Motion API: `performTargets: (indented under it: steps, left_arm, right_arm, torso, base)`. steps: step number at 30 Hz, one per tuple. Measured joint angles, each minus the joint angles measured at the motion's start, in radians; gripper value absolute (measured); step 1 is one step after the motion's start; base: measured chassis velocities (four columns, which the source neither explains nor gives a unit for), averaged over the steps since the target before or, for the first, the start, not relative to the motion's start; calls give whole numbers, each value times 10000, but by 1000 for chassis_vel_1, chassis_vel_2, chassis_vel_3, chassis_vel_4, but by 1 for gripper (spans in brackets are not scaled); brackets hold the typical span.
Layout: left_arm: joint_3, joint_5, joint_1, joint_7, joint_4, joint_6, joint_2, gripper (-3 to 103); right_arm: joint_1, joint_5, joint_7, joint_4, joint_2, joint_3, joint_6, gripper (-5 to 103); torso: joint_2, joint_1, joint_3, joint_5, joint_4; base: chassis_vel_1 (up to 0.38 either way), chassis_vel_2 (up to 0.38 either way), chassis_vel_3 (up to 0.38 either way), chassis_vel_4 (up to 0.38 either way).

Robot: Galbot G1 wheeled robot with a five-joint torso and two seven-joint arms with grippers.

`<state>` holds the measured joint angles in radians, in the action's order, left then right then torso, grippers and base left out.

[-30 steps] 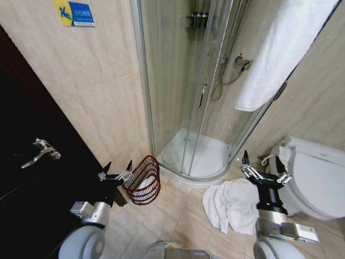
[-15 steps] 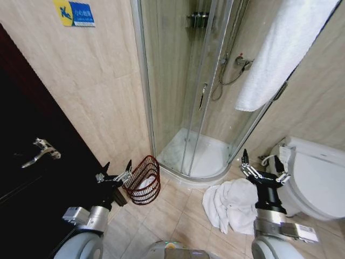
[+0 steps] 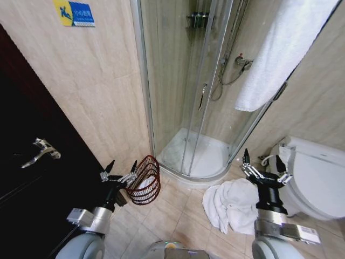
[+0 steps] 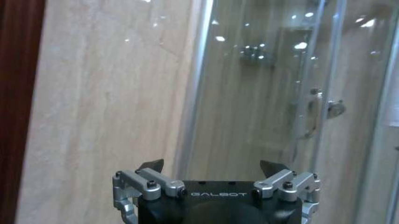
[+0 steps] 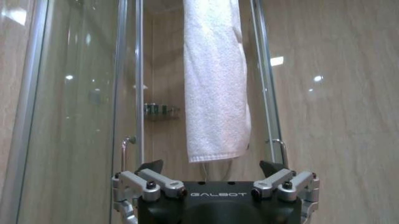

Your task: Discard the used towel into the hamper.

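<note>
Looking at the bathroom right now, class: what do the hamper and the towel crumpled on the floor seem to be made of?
Hamper: apparently metal wire with a dark reddish-brown coating, since its open rings let you see through. Crumpled towel: white, probably cotton terry, since it lies in soft, thick folds.

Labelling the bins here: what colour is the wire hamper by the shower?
Dark reddish-brown, an open-weave wire hamper; the head view shows it best.

Beige marble-look tile walls (image 3: 102,81), beige tiled floor (image 3: 172,216), curved glass shower enclosure (image 3: 188,81), dark wooden door (image 3: 32,178) with silver handle (image 3: 40,151), white toilet (image 3: 318,178), blue wall sign (image 3: 74,13).
</note>
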<state>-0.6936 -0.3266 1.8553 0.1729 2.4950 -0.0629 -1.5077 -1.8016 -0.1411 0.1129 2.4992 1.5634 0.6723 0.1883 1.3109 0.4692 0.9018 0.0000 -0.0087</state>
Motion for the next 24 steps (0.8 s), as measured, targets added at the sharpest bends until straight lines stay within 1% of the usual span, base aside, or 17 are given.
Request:
performTargets:
  steps: [3,4,6,9,18,21,22,24]
  left_arm:
    - [130,-177,-15,-15,5,-23,432,100]
    - [130,-177,-15,-15,5,-23,432,100]
    - [318,-440,34,-22,41,-176,628,100]
    - [484,-468,77,20,42,-234,717,100]
    - [664,-328,90,149,45,-202,720,100]
    - [539,25,67,491,-51,63,803,100]
    - [539,25,67,491,-51,63,803,100]
    - [443,175,55,698,-88,111,902,100]
  right_arm:
    - [-73,39,20,15,29,23,32,100]
    - [-73,39,20,15,29,23,32,100]
    - [-110,64,23,16,65,23,60,100]
    - [-113,70,28,16,73,29,67,100]
    - [-105,59,54,9,59,73,91,100]
    - [-50,57,55,-58,61,56,96,100]
    - [-50,57,55,-58,61,56,96,100]
    - [-28,58,55,-74,64,30,96,100]
  torso:
    - [0,0,0,0,0]
    - [0,0,0,0,0]
    - [0,0,0,0,-2]
    - [0,0,0,0,0]
    - [0,0,0,-1,0]
    - [0,0,0,0,0]
    - [0,0,0,0,0]
    - [0,0,0,0,0]
  base:
    - [0,0,0,0]
    - [0,0,0,0]
    - [0,0,0,0]
    - [0,0,0,0]
    - [0,0,0,0]
    - [0,0,0,0]
    - [0,0,0,0]
    - [0,0,0,0]
